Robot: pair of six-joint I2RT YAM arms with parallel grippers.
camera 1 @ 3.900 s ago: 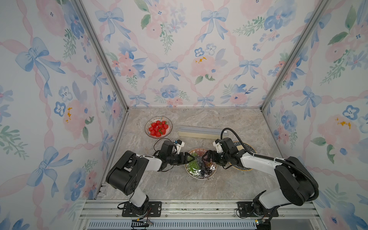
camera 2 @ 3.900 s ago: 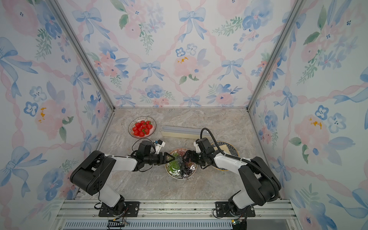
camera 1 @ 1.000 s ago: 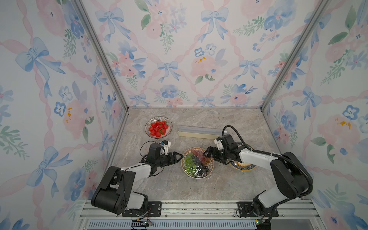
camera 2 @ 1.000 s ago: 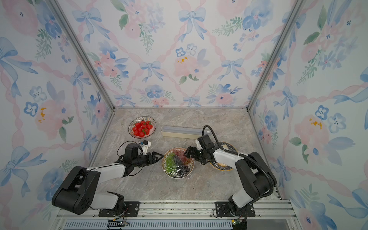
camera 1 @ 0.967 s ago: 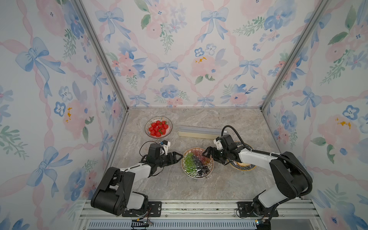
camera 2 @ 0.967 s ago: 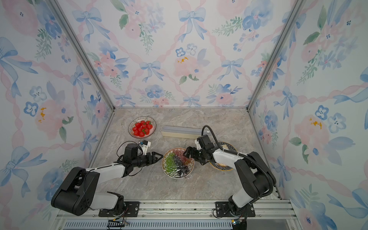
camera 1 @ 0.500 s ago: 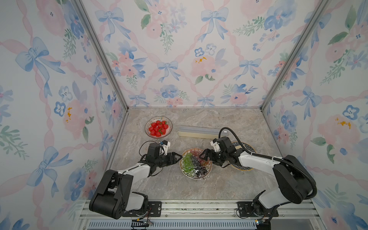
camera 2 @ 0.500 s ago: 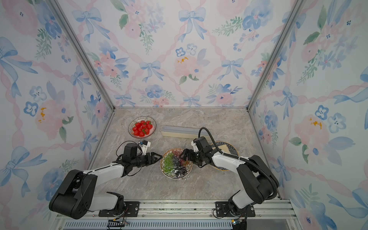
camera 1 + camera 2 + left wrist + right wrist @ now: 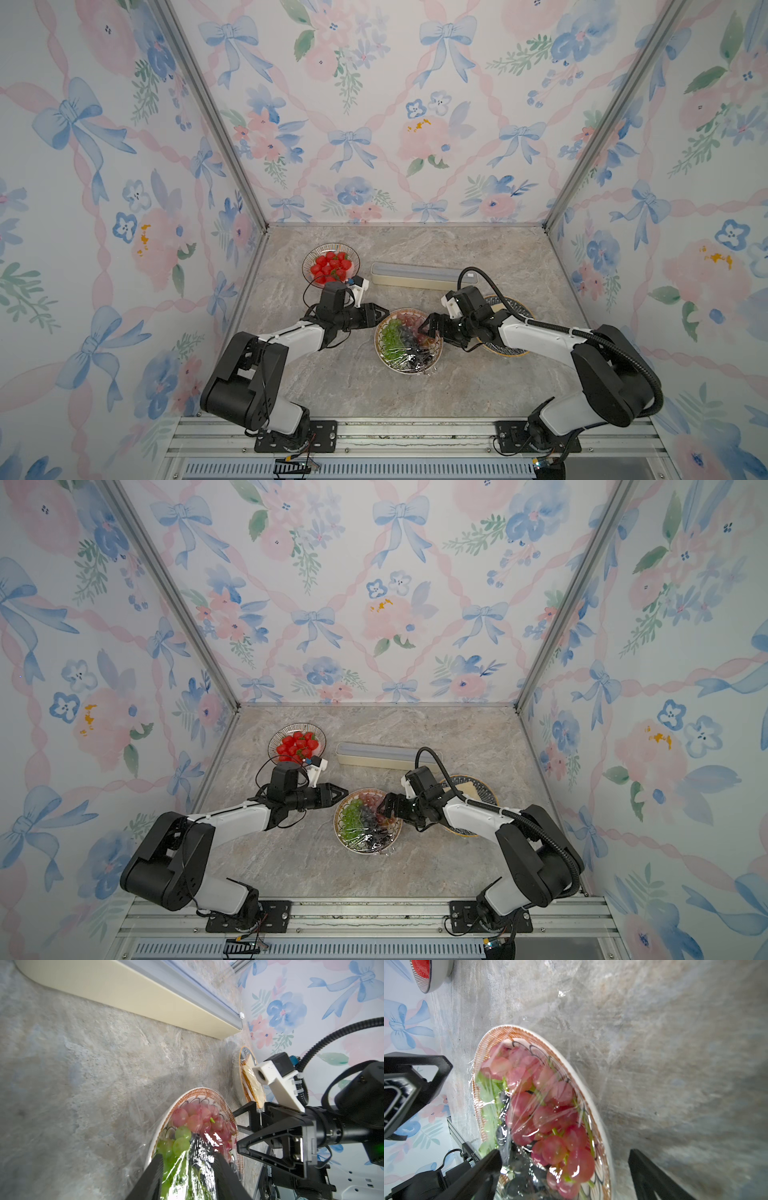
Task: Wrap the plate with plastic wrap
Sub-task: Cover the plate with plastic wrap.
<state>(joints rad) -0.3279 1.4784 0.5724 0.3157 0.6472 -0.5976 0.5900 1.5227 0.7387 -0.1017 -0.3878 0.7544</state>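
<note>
Beneath plastic wrap [image 9: 542, 1105], dark grapes [image 9: 406, 333] on the plate [image 9: 500, 1031] blur.

The plastic wrap [image 9: 542, 1105] was a thin, clear film, glossy and crinkled, with bright specular streaks. The plate [image 9: 500, 1032] looked like glazed ceramic, smooth and shiny along its rim. The grapes [image 9: 527, 1103] had smooth, slightly glossy skins. The bench [image 9: 340, 386] had a stone-patterned grey-beige surface with a matt finish. The box [image 9: 135, 995] showed a smooth, satin cream side that looked like plastic. The left end effector [image 9: 380, 312] and the right end effector [image 9: 428, 329] were matt black plastic with a fine surface texture. The camera mount [image 9: 278, 1082] was matt white plastic. The conduit [image 9: 336, 1031] was black corrugated plastic. The frame post [image 9: 218, 124] was bare brushed metal. The walls [image 9: 374, 83] were printed and matt.
</note>
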